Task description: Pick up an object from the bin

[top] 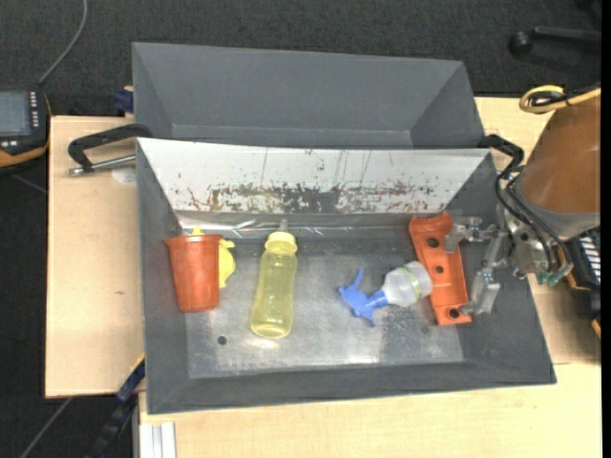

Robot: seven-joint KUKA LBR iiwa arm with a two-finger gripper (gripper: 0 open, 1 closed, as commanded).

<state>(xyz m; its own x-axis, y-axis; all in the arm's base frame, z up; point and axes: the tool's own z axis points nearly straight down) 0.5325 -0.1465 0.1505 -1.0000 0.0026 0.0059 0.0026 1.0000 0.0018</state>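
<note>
Dark carpet lies around a pale wooden table (382,427) that carries the grey metal bin (334,382), whose far wall is rust-speckled. Inside lie a translucent yellow baby bottle (273,289) left of centre, an orange plastic cup (195,273) far left, and an orange perforated bracket (437,267) at the right, with a clear teat cap (409,285) and a blue plastic piece (358,298) beside it. The gripper (473,267) hangs just right of the bracket, fingers spread wide.

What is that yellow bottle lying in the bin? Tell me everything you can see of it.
The yellow bottle looks like a baby bottle of see-through pale yellow plastic, with a rounder, more solid yellow top. It lies on its side on the floor of the bin, left of the middle, top toward the back wall and base toward the front. The orange cup stands apart on its left. Nothing but the floor seems to touch it.
</note>
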